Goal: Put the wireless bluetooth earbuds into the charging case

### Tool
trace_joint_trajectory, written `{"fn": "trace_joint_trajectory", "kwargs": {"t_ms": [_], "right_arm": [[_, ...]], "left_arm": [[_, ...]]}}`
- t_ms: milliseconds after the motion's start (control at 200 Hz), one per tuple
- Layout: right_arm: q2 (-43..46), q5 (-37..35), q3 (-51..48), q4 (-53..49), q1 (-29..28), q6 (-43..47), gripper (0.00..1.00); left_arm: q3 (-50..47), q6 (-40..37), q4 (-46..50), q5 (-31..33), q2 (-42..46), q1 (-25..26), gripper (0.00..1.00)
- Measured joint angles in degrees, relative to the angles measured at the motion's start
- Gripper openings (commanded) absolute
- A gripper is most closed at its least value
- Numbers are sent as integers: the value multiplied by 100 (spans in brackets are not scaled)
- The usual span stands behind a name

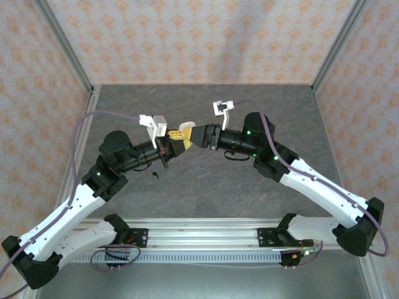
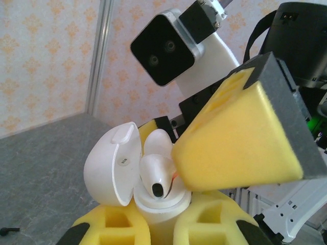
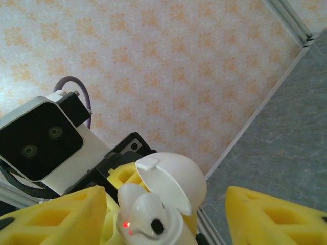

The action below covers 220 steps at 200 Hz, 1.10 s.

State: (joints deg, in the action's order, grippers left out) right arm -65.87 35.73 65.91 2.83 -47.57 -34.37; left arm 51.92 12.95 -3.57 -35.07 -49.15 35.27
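My left gripper (image 2: 158, 227) is shut on the base of a white charging case (image 2: 159, 206), held up in the air with its lid (image 2: 110, 163) swung open toward the back. Two white earbuds (image 2: 156, 173) sit in the case's top, one behind the other. A red light glows on the case beside them. My right gripper (image 3: 166, 214) is open, with a yellow finger (image 3: 61, 219) on either side of the case (image 3: 176, 232) and its buds (image 3: 148, 212). In the left wrist view one right finger (image 2: 240, 148) stands close to the front bud. Both grippers (image 1: 177, 142) meet above mid-table.
A tiny black pin-like piece (image 1: 154, 174) lies on the grey tabletop (image 1: 212, 180) below the left gripper; it also sits in the left wrist view's bottom left corner (image 2: 7, 230). Patterned walls with metal posts (image 1: 65, 50) close in the table.
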Motion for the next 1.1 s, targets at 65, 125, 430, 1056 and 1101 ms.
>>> {"fn": "trace_joint_trajectory", "kwargs": {"t_ms": [65, 125, 430, 1056, 1101], "right_arm": [[59, -20, 140, -227, 28, -4, 63], [118, -24, 269, -431, 81, -4, 63], [216, -146, 994, -1770, 557, 55, 51], [-1034, 1143, 1287, -2540, 675, 144, 42], [-1012, 1268, 1287, -2516, 673, 146, 42]], "left_arm": [[0, -94, 61, 2, 57, -2, 0], [-2, -197, 129, 0, 116, 0, 0], [-234, -844, 380, -116, 378, 0, 0], [-247, -1585, 815, -756, 190, 0, 0], [-247, -1578, 815, -710, 188, -2, 0]]}}
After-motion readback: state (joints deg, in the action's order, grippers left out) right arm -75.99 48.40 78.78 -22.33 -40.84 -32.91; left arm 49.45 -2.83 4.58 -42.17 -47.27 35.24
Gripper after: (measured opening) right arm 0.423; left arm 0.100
